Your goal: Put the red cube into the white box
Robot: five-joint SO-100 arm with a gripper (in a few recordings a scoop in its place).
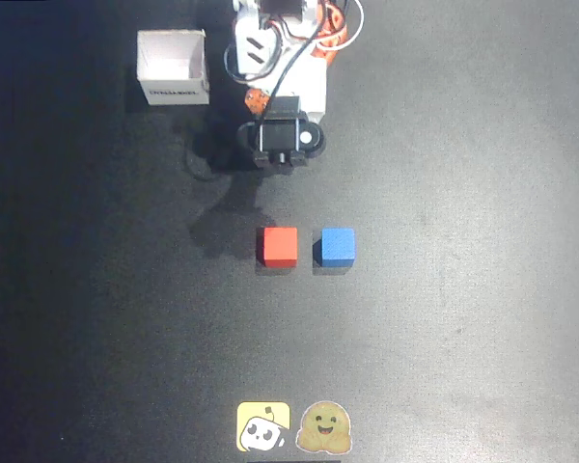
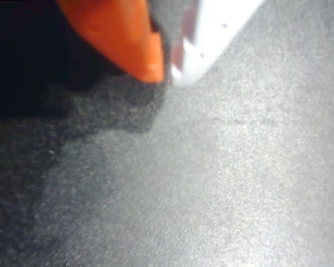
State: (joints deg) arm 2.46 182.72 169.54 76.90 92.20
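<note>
In the overhead view the white box (image 1: 173,68) stands up and left of the red cube (image 1: 278,246), with the blue cube (image 1: 337,246) just right of it. The cube looks light, stiff, matte; take opposite flat faces. The wrist view shows the claw (image 2: 166,69) tips nearly together, clenched on nothing, over bare table (image 2: 222,183)
</note>
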